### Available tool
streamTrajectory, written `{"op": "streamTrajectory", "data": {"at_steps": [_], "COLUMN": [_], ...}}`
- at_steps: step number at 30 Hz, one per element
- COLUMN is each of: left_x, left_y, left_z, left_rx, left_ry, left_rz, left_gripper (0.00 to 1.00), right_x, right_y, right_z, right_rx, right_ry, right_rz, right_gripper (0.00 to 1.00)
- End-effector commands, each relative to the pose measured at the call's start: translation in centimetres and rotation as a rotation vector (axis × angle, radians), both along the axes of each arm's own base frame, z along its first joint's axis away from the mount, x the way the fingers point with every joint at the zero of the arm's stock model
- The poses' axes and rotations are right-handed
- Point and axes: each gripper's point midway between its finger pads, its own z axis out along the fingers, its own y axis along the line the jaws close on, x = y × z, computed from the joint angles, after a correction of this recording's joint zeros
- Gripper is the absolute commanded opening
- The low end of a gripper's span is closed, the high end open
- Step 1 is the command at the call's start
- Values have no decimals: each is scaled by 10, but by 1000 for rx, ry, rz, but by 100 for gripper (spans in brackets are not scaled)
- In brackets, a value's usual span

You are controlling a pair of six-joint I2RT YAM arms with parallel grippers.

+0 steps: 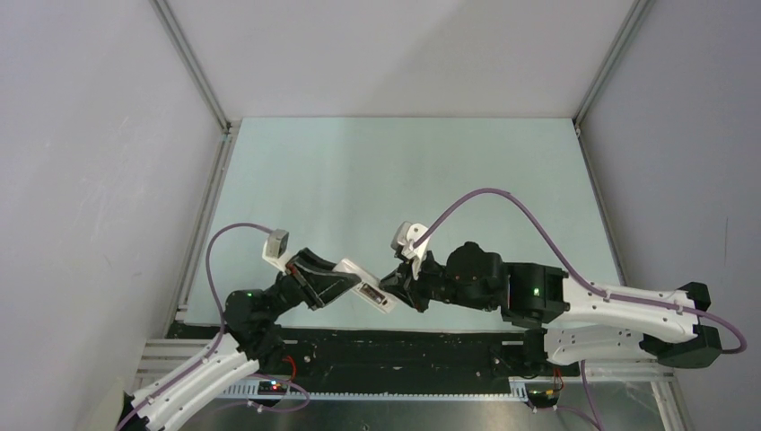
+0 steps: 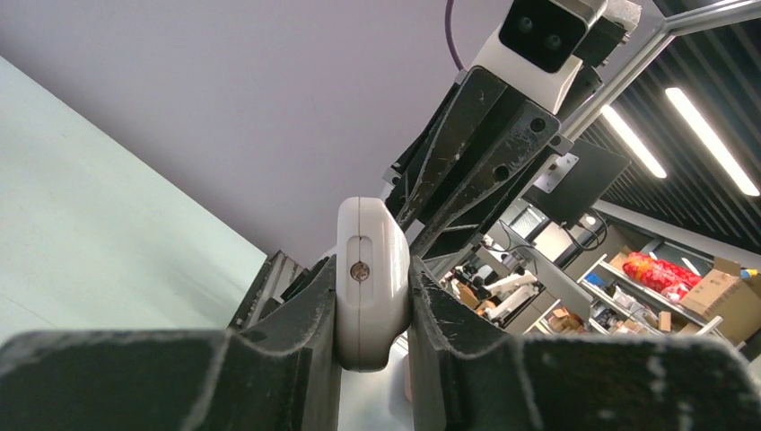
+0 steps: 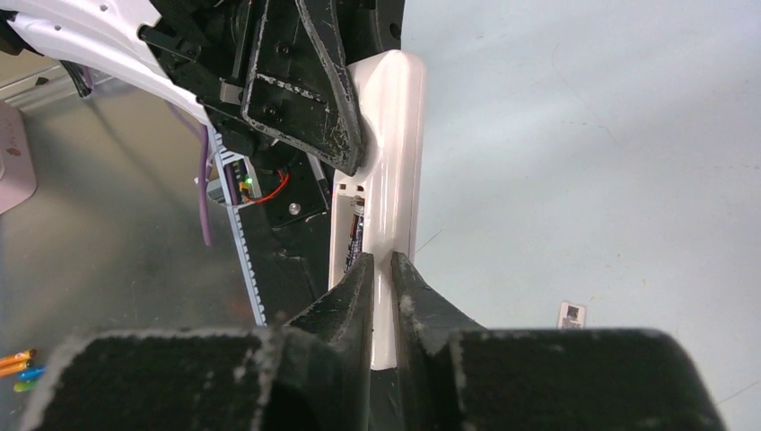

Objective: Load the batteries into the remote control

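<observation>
Nearest the bases, your left gripper (image 2: 373, 296) was clamped across the width of the remote control (image 2: 366, 242), one pad on each broad face, holding it clear of the table (image 1: 404, 180). The handset's long axis ran out from those jaws toward the right arm, but its free end pointed past your right gripper (image 3: 382, 269).

That gripper sat at the free end, its jaws drawn nearly together with only a slit between them, across the long axis and right beside the open recess (image 3: 356, 229). I could not tell whether they pinched the rim or only touched it.

Something dark lay in the recess. It may have been one of the batteries, but I could not confirm it.

Farther out, a small pale cover plate (image 3: 572, 314) lay flat on the table, well apart from both arms.
</observation>
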Motion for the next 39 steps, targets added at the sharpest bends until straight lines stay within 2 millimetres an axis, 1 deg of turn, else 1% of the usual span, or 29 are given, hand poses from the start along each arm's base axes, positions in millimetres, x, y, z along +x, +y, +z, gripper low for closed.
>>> {"op": "streamTrajectory", "data": {"at_steps": [1, 6, 12, 14, 19, 25, 31, 35, 39], "left_x": [-2, 5, 19, 21, 27, 32, 33, 34, 39], "left_y": [4, 1, -1, -3, -7, -9, -8, -8, -9], "left_z": [21, 13, 3, 0, -3, -11, -13, -15, -23], "left_rx": [-51, -36, -26, -17, -1, 25, 30, 40, 75], "left_ry": [-43, -3, 71, 90, 118, 146, 160, 165, 180], "left_rz": [14, 23, 58, 61, 69, 79, 85, 96, 116], "left_gripper": [0, 0, 0, 0, 0, 0, 0, 0, 0], "right_x": [6, 9, 2, 0, -6, 3, 8, 17, 27], "right_y": [1, -1, 3, 7, 17, 28, 30, 22, 12], "right_z": [21, 24, 27, 24, 14, -3, -19, -27, -28], "right_rx": [64, 75, 92, 86, 74, 45, 3, -23, -17], "right_ry": [-36, -36, -31, -20, 17, 52, 80, 86, 100], "right_rz": [-45, -82, -58, -51, -42, -120, -160, -225, -295], "right_gripper": [18, 23, 27, 29, 30, 30, 30, 29, 30]}}
